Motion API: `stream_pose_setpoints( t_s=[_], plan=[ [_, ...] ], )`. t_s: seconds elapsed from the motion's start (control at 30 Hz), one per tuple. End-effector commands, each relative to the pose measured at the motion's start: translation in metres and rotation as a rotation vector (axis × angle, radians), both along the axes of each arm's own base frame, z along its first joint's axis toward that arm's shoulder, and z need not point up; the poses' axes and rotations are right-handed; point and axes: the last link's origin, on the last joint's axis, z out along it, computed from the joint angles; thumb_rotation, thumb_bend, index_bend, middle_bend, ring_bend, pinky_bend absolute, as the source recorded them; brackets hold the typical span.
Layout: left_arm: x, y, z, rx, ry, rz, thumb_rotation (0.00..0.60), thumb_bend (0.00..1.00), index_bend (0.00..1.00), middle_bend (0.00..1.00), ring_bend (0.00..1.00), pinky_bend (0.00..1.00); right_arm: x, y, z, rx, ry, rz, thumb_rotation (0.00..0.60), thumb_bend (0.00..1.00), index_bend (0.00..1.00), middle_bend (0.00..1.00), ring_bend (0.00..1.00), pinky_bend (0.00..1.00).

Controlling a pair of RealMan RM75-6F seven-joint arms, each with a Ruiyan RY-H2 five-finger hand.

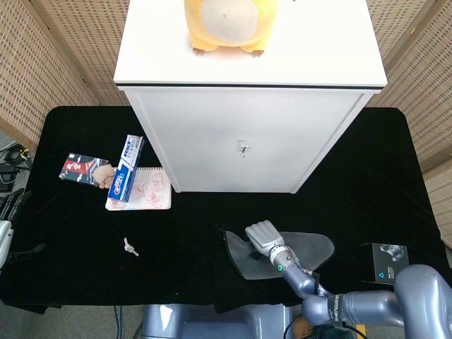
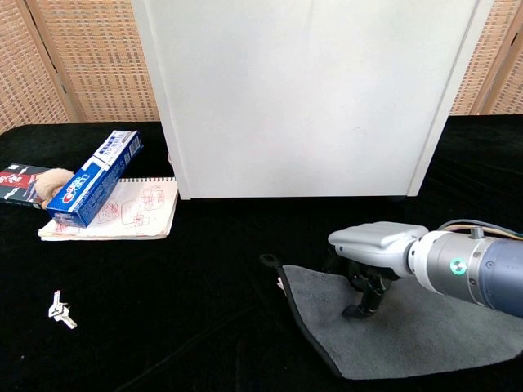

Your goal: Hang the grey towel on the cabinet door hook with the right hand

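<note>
The grey towel lies flat on the black table in front of the white cabinet; its left end is bunched up, with the hanging loop raised at the corner. My right hand sits over the towel's left part, and in the chest view my right hand has its fingers curled down into the cloth, gathering it. The small metal hook sticks out of the middle of the cabinet door, well above and behind the hand. My left hand shows at the far left edge of the head view.
A blue toothpaste box leans on a notebook beside a snack packet at the left. Keys lie nearer the front. A black box stands at the right edge. A yellow plush toy sits on the cabinet top.
</note>
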Motion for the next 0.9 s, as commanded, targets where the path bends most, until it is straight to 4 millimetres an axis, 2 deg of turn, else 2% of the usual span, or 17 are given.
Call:
stream_pose_setpoints(
  t_s=[0.03, 0.33, 0.67, 0.9],
  plan=[
    [0.0, 0.0, 0.0, 0.0, -0.001, 0.0, 0.6, 0.0, 0.0, 0.0, 0.0, 0.0, 0.002, 0.0, 0.005, -0.015, -0.029, -0.001, 0.6, 0.6, 0.74, 0.98, 0.97, 1.0],
    [0.002, -0.002, 0.0, -0.001, -0.005, -0.006, 0.6, 0.0, 0.0, 0.0, 0.0, 0.0, 0.01, 0.0, 0.039, -0.11, -0.156, 0.04, 0.6, 0.64, 0.84, 1.0, 1.0, 1.0],
    [0.005, -0.006, 0.002, 0.002, -0.014, -0.023, 0.6, 0.0, 0.0, 0.0, 0.0, 0.0, 0.019, 0.007, 0.1, -0.355, -0.266, 0.15, 0.6, 0.73, 0.89, 1.0, 1.0, 1.0],
    [0.007, -0.009, 0.003, 0.007, -0.02, -0.029, 0.6, 0.0, 0.0, 0.0, 0.0, 0.0, 0.027, 0.001, 0.143, -0.581, -0.293, 0.199, 0.6, 0.8, 0.93, 1.0, 1.0, 1.0]
  ],
)
